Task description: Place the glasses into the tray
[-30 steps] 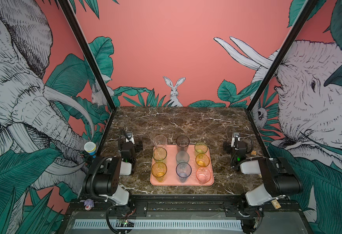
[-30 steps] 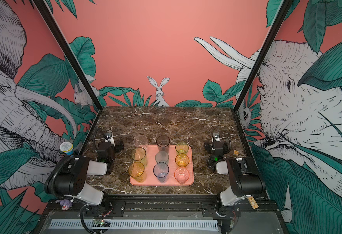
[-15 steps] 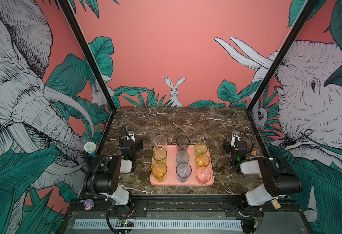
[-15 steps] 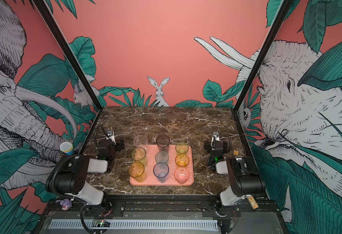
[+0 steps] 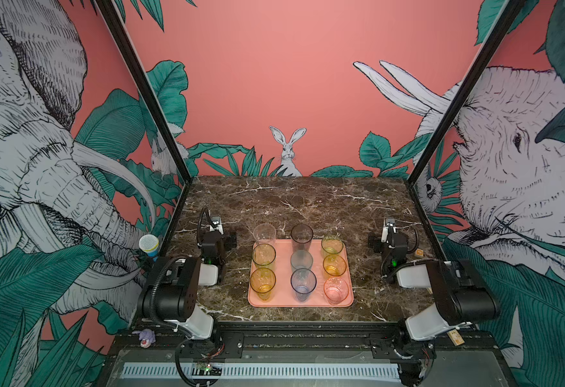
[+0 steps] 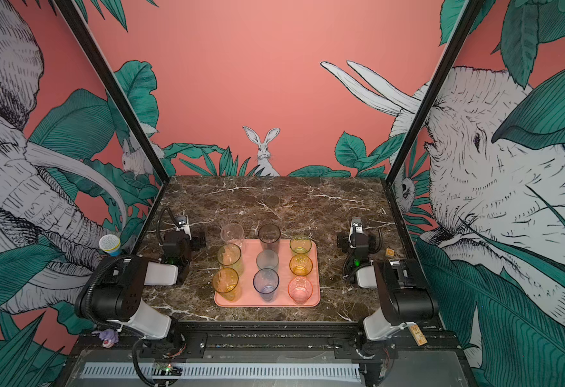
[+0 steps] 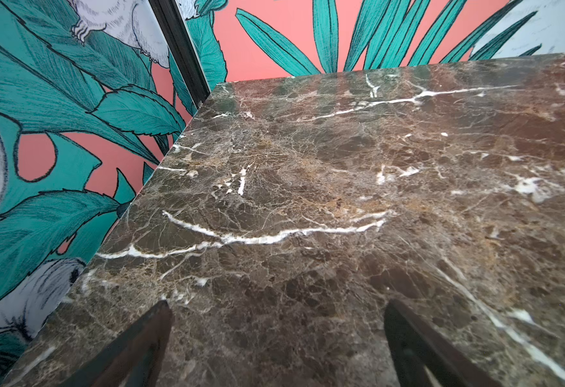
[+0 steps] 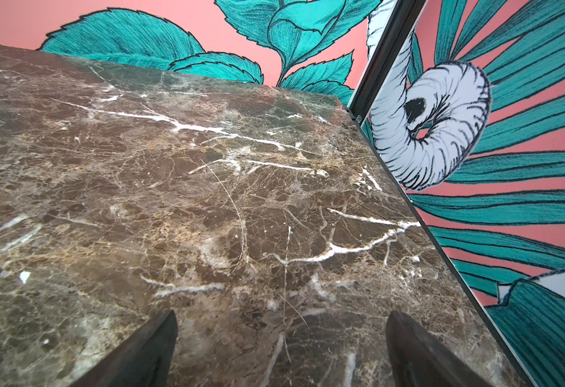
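The counter (image 5: 307, 201) is glossy, white-veined brown marble; the tumblers (image 5: 303, 283) look like smooth, translucent tinted plastic; the tray (image 5: 284, 264) looks matt plastic.

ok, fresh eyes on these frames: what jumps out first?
Nine tinted glasses in a three-by-three grid on the pink tray, near the front middle of the marble table. Around it, loud jungle walls: elephants on both sides, a rabbit at the back. Either side of the tray, the left fingers and right fingers are spread over marble, holding nothing.
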Tool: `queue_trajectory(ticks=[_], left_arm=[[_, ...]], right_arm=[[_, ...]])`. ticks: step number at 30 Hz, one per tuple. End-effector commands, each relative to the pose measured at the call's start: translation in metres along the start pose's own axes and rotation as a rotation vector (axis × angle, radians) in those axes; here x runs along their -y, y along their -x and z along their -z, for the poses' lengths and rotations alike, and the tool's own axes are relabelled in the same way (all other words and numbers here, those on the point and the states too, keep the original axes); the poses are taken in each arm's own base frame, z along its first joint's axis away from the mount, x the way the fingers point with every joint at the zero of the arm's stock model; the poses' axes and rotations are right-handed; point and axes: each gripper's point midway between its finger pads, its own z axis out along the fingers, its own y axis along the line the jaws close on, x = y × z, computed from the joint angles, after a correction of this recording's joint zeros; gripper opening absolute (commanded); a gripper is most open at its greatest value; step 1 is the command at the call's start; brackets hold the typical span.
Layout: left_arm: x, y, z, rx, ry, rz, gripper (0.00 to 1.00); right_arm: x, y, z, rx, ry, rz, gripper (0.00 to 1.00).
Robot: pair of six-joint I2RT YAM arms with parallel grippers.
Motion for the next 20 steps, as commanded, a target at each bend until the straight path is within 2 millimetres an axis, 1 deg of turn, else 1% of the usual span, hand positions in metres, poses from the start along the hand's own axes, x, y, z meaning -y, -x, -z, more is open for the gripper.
queue_trajectory(ticks=[1, 20], left_arm=[[0.0004, 0.01, 0.0, 0.023, -0.001, -0.006, 1.0], [-0.0001, 0.0097, 0.0, 0.023, 0.0, -0.006, 1.0]], right_arm=[[0.0025, 0.0124, -0.0003, 0.05, -0.008, -0.026, 0.99], [0.0024, 0.0122, -0.0001, 0.05, -0.007, -0.027, 0.99]])
